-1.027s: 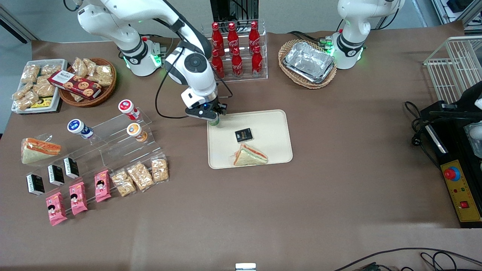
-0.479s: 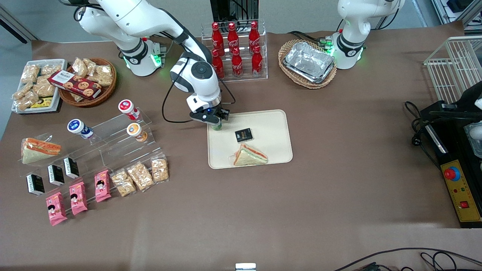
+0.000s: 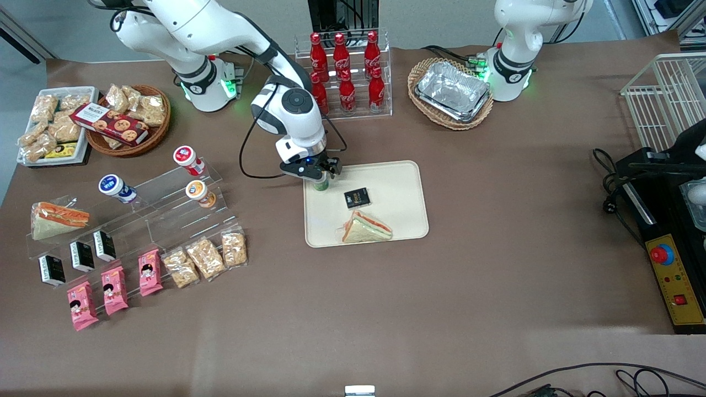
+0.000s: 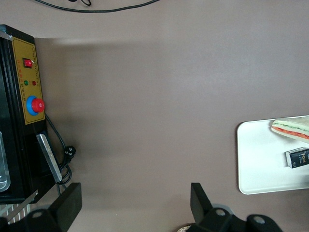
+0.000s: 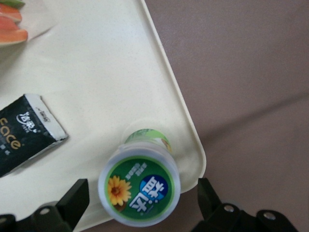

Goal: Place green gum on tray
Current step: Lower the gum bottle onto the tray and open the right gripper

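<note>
Big first: the counter holds the tray. Your pincer hangs over the tray's corner nearest the working arm's base. Right under it, btw the two fingers, stands the green gum, upright, long axis pointing straight up at the pincer, bottom on the tray. Fingers are spread wide, not touching it. Looks let go, so lift straight up.

Matt tray, glossy green gum lid
</note>
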